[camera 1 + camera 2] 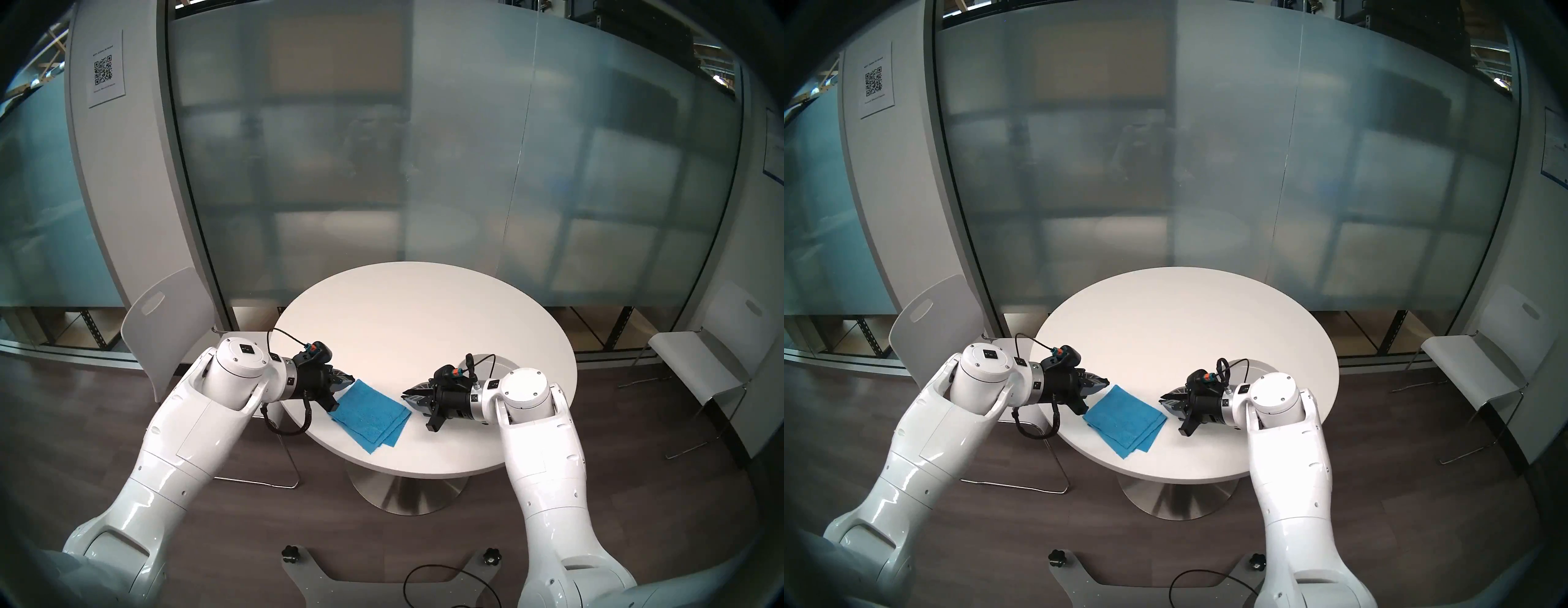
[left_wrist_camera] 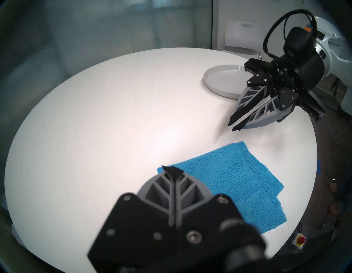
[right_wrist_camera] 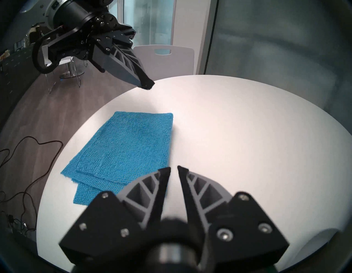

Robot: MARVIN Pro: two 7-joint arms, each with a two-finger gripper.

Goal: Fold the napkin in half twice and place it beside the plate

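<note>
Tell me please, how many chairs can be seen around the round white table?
2. One white plastic chair stands behind the robot's left arm at the left edge of the table; the other white chair stands apart on the right, near the wall. More could be hidden outside the views.

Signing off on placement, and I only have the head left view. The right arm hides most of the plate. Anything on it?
Observer: No. The left wrist view shows the plate bare, with the right gripper in front of it.
Operator: Is that gripper holding anything?
Observer: No. Its own wrist view shows a narrow gap between the fingertips, with nothing in it.
Operator: Is the left gripper touching the napkin?
Observer: No. In the right wrist view the left gripper is shut and hangs clear above the table, off the napkin.
</note>
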